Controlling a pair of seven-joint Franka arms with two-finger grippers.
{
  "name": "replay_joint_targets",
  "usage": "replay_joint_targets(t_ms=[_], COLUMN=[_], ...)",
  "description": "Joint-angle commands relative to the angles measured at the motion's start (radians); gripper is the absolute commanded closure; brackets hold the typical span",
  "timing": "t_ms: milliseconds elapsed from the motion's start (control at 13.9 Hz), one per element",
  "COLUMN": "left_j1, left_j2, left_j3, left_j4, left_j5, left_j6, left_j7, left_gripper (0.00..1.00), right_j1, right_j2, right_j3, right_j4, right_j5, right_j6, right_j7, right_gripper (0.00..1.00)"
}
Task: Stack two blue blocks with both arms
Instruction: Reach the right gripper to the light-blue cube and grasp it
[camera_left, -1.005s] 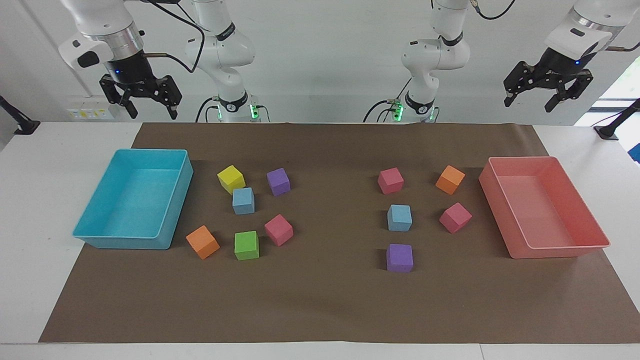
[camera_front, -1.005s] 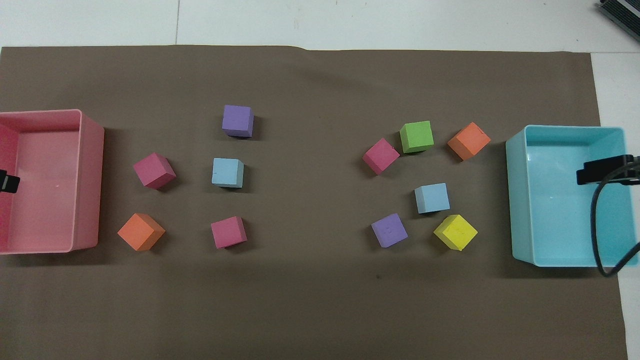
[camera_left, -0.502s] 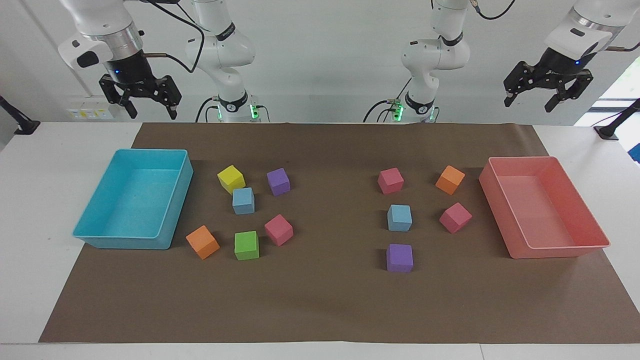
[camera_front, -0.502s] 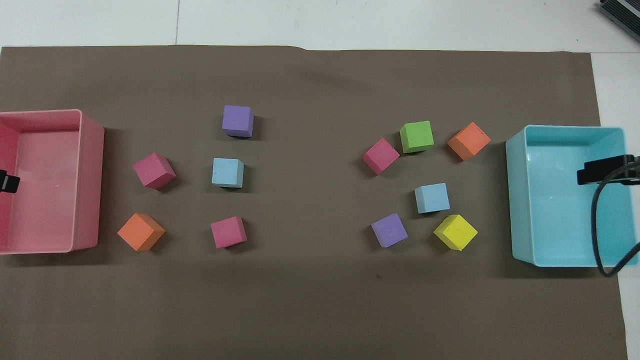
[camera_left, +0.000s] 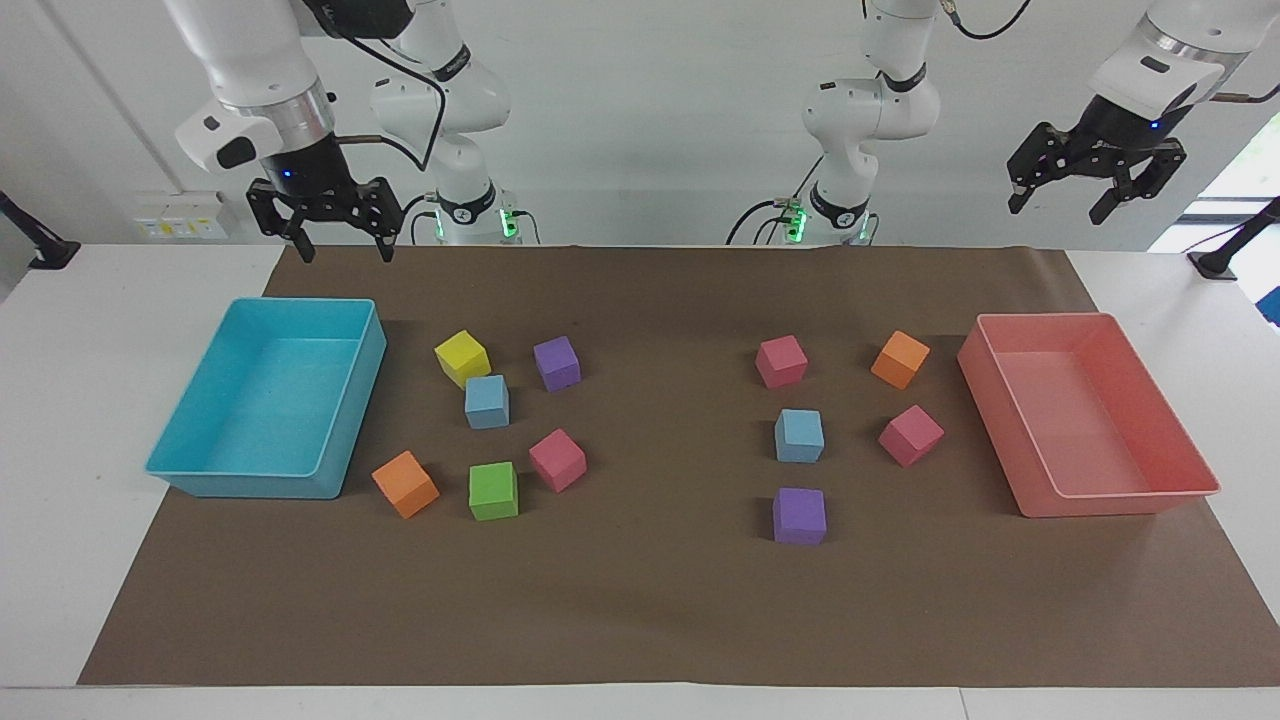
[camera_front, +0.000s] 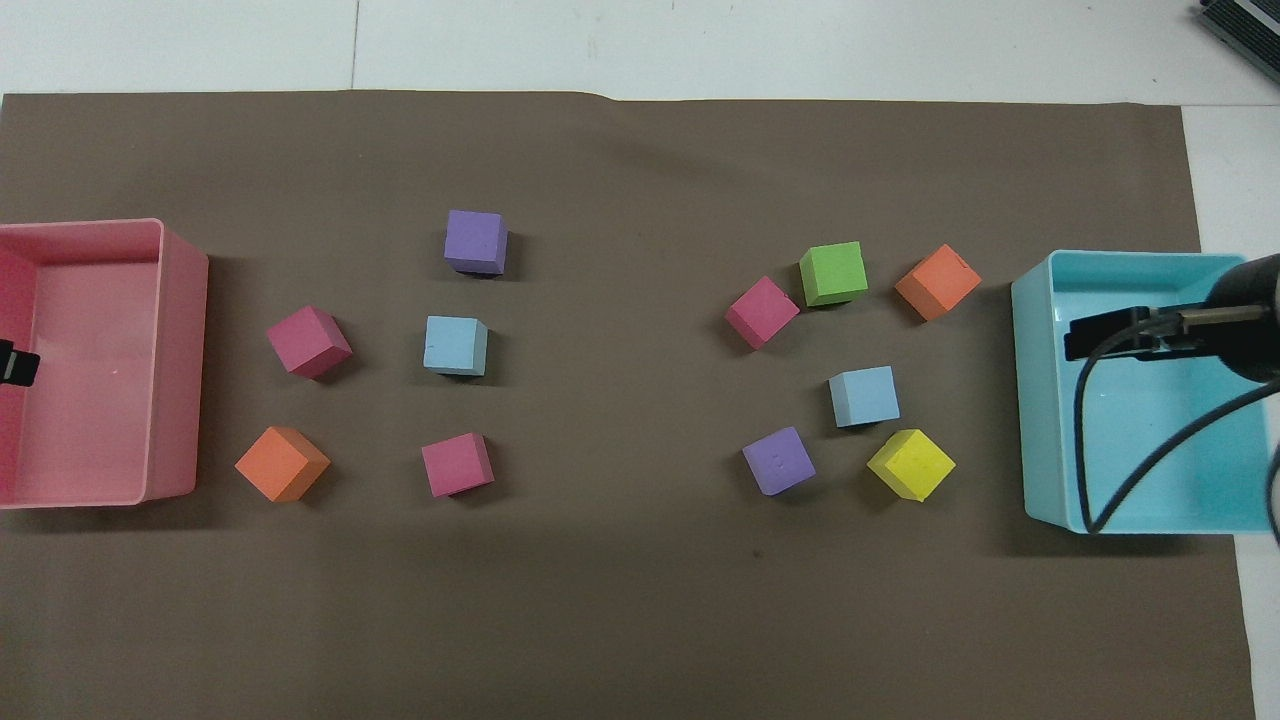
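Note:
Two light blue blocks lie apart on the brown mat. One blue block (camera_left: 487, 402) (camera_front: 864, 396) sits beside a yellow cube at the right arm's end. The other blue block (camera_left: 799, 436) (camera_front: 455, 345) sits between a purple cube and a pink cube at the left arm's end. My right gripper (camera_left: 342, 250) is open and empty, raised over the turquoise tray (camera_left: 190, 478); it also shows in the overhead view (camera_front: 1110, 335). My left gripper (camera_left: 1060, 208) is open and empty, raised high over the pink tray (camera_left: 1120, 500); only its tip (camera_front: 15, 365) shows from overhead.
Around the blue blocks lie a yellow cube (camera_left: 462, 358), purple cubes (camera_left: 557, 362) (camera_left: 799, 515), a green cube (camera_left: 493, 490), orange cubes (camera_left: 405, 484) (camera_left: 900, 359) and pink cubes (camera_left: 557, 459) (camera_left: 781, 361) (camera_left: 911, 435).
My right gripper has moved toward the middle of the table and a little lower, farther in over the turquoise tray. The left arm and all the cubes have not moved.

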Motion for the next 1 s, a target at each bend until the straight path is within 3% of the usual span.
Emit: replay_joint_targets(t_ms=[0, 718, 933], left_j1=[0.009, 0.009, 0.011], left_j2=[-0.010, -0.010, -0.010], left_j3=[-0.005, -0.003, -0.005], left_j4=[0.003, 0.003, 0.003], left_j5=[-0.007, -0.007, -0.007], left_j6=[-0.019, -0.019, -0.019], left_j7=[-0.010, -0.010, -0.010], left_gripper=[0.00, 0.00, 0.00], right_j1=[0.028, 0.121, 0.123], right_j2=[0.011, 0.221, 0.235], right_j3=[0.002, 0.002, 0.002], right_j4=[-0.058, -0.262, -0.351], right_j5=[0.011, 0.043, 0.049], right_j6=[0.072, 0.438, 0.542], right_j7=[0.064, 0.164, 0.164], right_gripper=[0.00, 0.00, 0.00])
